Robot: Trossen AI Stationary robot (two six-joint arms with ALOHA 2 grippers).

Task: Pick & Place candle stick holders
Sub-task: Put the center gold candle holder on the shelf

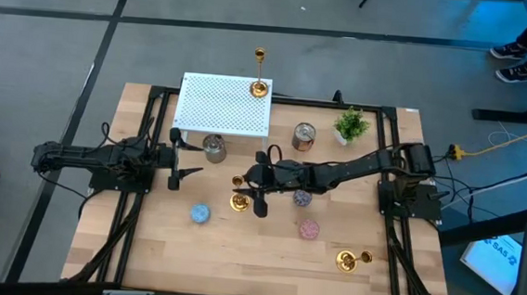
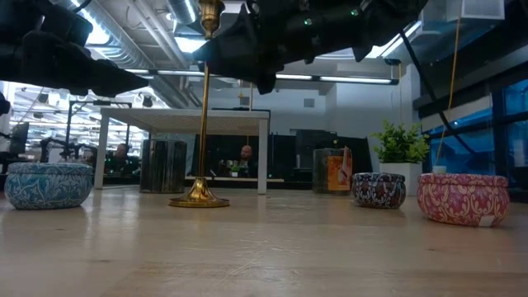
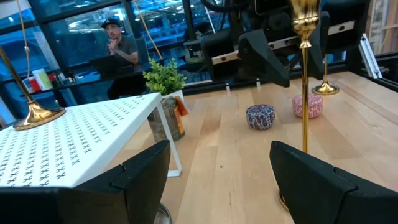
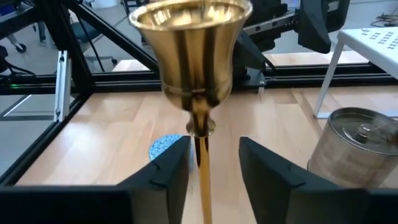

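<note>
1. Light wooden table (image 1: 237, 257) in an open workshop, with a white perforated stand (image 1: 223, 105) up at the 12 o'clock side.
2. The right gripper (image 4: 214, 162) is straddling the thin stem of the middle candle stick holder (image 1: 239, 202); its fingers sit close on both sides, but I can't tell if they're actually clamped on it.
3. That holder stands upright at table center with its stem vertical, so the right arm is way nearer.
4. The left gripper (image 3: 217, 180) waits open at 9 o'clock.
5. The other holders: one on the stand (image 1: 258, 87), one at 5 o'clock (image 1: 352, 260).

The wooden table (image 1: 265, 259) carries a white perforated stand (image 1: 223, 105), two tins (image 1: 304, 136), a potted plant (image 1: 350, 126), three small round candle tins (image 1: 201, 214) and three gold candlesticks (image 1: 239, 202).
</note>
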